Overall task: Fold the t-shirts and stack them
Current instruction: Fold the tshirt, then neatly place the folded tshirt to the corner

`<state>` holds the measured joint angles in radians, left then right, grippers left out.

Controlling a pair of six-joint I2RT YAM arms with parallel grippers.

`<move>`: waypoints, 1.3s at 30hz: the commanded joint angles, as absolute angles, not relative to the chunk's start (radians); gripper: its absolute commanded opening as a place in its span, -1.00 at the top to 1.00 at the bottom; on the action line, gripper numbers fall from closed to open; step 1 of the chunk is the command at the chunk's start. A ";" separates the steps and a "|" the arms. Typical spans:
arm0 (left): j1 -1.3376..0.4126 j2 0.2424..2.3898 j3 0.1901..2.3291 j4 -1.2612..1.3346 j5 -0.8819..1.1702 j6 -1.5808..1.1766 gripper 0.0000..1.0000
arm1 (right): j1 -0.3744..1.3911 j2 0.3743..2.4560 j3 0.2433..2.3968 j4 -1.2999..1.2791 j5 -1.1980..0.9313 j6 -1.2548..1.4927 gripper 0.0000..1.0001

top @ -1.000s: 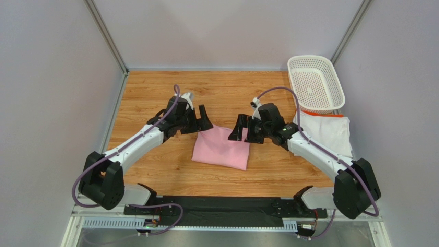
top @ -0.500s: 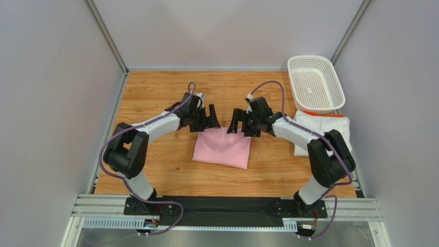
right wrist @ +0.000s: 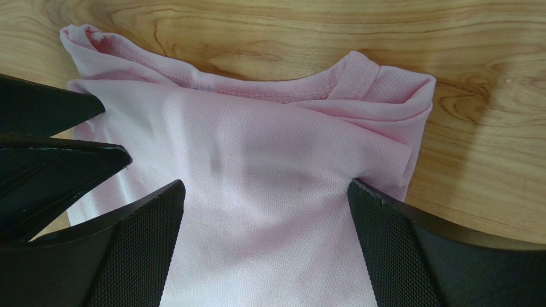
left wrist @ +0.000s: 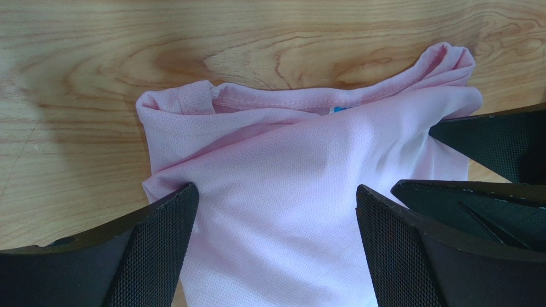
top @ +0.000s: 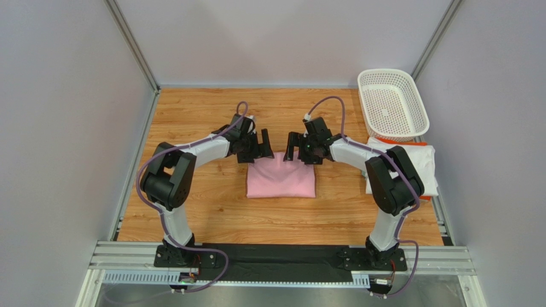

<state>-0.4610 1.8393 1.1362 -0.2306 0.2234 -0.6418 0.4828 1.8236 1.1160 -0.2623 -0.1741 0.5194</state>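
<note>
The folded light pink t-shirt (top: 281, 180) lies flat in the middle of the table, collar edge at the far side. My left gripper (top: 259, 146) and right gripper (top: 296, 148) stand side by side over that far edge, both open. In the left wrist view the pink t-shirt (left wrist: 301, 185) fills the gap of the left gripper (left wrist: 275, 211), with both fingertips (left wrist: 163, 224) down on the cloth. The right gripper (right wrist: 266, 204) straddles the same pink t-shirt (right wrist: 269, 166) in the same way. The white t-shirt with orange trim (top: 420, 163) lies at the right.
A white perforated basket (top: 410, 121) stands at the back right, just beyond the white shirt. Grey walls close in the table on three sides. Each wrist view shows the other gripper's black fingers (left wrist: 500, 150) close beside its own.
Both arms have moved down, lowering the grippers at the pink shirt's far edge. The shirt, slanted before, now lies square to the table.
</note>
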 commanded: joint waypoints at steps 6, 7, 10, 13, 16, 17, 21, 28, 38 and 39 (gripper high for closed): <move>-0.459 1.629 1.161 -0.359 0.161 -0.604 -0.99 | 0.479 1.657 1.155 -0.420 -0.071 0.391 -1.00; -0.460 1.588 1.155 -0.395 0.149 -0.600 -0.99 | 0.477 1.581 1.152 -0.426 -0.049 0.385 -1.00; -0.460 1.410 1.100 -0.452 0.111 -0.600 -0.99 | 0.479 1.409 1.077 -0.443 0.045 0.402 -1.00; -0.460 1.150 0.997 -0.498 0.039 -0.601 -0.99 | 0.479 1.209 0.959 -0.434 0.136 0.451 -1.00; -0.460 0.954 0.892 -0.566 -0.061 -0.624 -0.99 | 0.476 1.048 0.831 -0.410 0.207 0.494 -1.00; -0.460 0.909 0.867 -0.584 -0.090 -0.638 -0.99 | 0.476 1.017 0.796 -0.378 0.219 0.491 -1.00; -0.460 0.746 0.758 -0.675 -0.163 -0.701 -0.99 | 0.476 0.972 0.727 -0.354 0.108 0.440 -1.00; -0.460 0.606 0.703 -0.765 -0.222 -0.790 -0.99 | 0.477 1.185 0.772 -0.347 -0.026 0.448 -1.00; -0.460 0.597 0.667 -0.675 -0.247 -0.753 -0.99 | 0.480 1.512 0.874 -0.270 -0.063 0.499 -0.61; -0.460 0.603 0.667 -0.670 -0.244 -0.749 -0.99 | 0.483 1.535 0.876 -0.259 -0.064 0.500 -0.59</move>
<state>-0.4622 0.5922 0.6540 -0.7212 -0.2462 -0.7765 0.4767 1.4990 0.8352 -0.3340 -0.0406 0.4786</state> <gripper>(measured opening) 0.994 0.810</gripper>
